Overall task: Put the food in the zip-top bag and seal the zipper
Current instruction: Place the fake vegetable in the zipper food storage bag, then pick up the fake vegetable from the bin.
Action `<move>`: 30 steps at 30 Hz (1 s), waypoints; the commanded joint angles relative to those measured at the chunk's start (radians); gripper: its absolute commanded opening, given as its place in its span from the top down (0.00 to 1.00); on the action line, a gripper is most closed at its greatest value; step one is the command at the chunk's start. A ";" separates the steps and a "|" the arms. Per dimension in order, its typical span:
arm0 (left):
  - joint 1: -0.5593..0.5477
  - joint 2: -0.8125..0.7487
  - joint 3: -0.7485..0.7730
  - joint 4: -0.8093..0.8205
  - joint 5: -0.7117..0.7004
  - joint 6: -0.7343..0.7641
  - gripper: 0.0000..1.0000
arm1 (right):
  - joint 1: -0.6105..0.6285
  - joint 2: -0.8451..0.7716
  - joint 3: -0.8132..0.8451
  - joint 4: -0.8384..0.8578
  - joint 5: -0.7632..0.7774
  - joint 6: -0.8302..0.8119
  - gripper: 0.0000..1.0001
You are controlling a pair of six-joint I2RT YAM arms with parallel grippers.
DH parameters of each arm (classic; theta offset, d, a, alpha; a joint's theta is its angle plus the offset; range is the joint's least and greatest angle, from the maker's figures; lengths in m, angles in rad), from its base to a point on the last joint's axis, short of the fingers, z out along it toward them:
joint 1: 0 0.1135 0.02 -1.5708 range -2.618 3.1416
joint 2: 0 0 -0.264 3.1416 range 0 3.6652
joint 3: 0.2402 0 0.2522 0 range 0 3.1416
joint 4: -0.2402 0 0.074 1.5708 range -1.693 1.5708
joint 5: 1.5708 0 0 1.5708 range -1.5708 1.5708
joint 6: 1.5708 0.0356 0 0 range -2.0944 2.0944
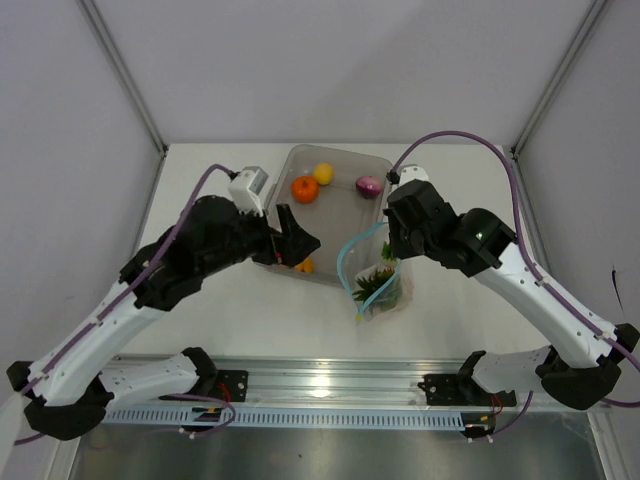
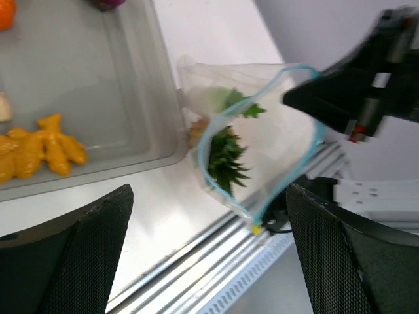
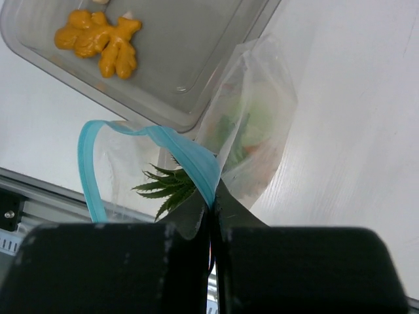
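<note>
Right end effector (image 3: 214, 203) is pinched shut on the zipper (image 3: 190, 154), holding one rim of the zip-top bag (image 1: 385, 285) up so the mouth hangs open as a blue loop facing the left arm. The bag sits on the table (image 1: 220, 300) just beside the near right corner of the clear tray (image 1: 340, 152); can't tell whether it actually touches the tray wall. Green leafy sprig (image 2: 226, 154) is already inside, plus something pale and something orange-ish behind the film that I can't identify. Left end effector (image 1: 300, 232) is over the near part of the tray, jaws wide apart, nothing between them. Left in the tray: orange tomato (image 1: 305, 188), yellow lemon (image 1: 323, 173), purple onion (image 1: 369, 186) along the far side, and a knobbly orange piece (image 3: 101, 39) near the front. My read: mid-load, zipper not closed. Handling guess: the bag film is thin, limp and slick with almost no weight, so it will collapse or slide if nudged. The blue strip is the only stiffer part, so that's the place to hold, and the current pinch looks right. The toys look light and rigid; the round ones will likely roll, so grab them across the middle. The knobbly piece is flatter, so take it across its narrow waist. Drop items in from above the loop, since pushing on the film probably folds the mouth shut. Sealing will need the strip pulled straight first.
</note>
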 commanded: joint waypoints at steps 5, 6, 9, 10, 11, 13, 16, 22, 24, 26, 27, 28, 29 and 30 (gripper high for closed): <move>0.074 0.142 0.031 0.017 -0.123 0.197 0.00 | -0.024 -0.027 0.037 -0.077 0.062 0.035 1.00; 0.074 0.159 0.020 0.036 -0.155 0.223 0.01 | -0.027 -0.033 0.035 -0.091 0.065 0.038 1.00; 0.081 0.182 -0.025 0.124 -0.245 0.266 0.01 | -0.029 -0.058 0.032 -0.121 0.070 0.052 1.00; 0.082 0.208 -0.023 0.129 -0.276 0.261 0.01 | -0.031 -0.069 0.031 -0.129 0.073 0.056 1.00; 0.097 0.225 -0.022 0.127 -0.284 0.263 0.00 | -0.031 -0.073 0.029 -0.135 0.073 0.059 1.00; 0.145 0.289 0.001 0.124 -0.214 0.268 0.00 | -0.032 -0.081 0.026 -0.154 0.076 0.067 1.00; 0.214 0.445 0.095 0.007 -0.074 0.258 0.02 | -0.032 -0.095 0.018 -0.163 0.073 0.073 1.00; 0.225 0.786 0.389 -0.242 -0.078 0.274 0.07 | -0.034 -0.099 0.000 -0.163 0.067 0.084 1.00; 0.223 0.826 0.412 -0.255 -0.086 0.237 0.08 | -0.034 -0.098 -0.005 -0.161 0.067 0.089 1.00; 0.223 0.856 0.411 -0.244 -0.069 0.202 0.08 | -0.034 -0.098 -0.011 -0.155 0.062 0.087 1.00; 0.225 0.862 0.412 -0.239 -0.048 0.194 0.08 | -0.034 -0.096 -0.012 -0.155 0.064 0.089 1.00; 0.223 0.871 0.414 -0.238 -0.047 0.165 0.07 | -0.034 -0.098 -0.015 -0.154 0.065 0.089 1.00; 0.225 0.879 0.417 -0.235 -0.044 0.151 0.07 | -0.034 -0.096 -0.018 -0.151 0.065 0.087 1.00; 0.225 0.885 0.425 -0.235 -0.038 0.139 0.07 | -0.034 -0.096 -0.018 -0.148 0.064 0.087 1.00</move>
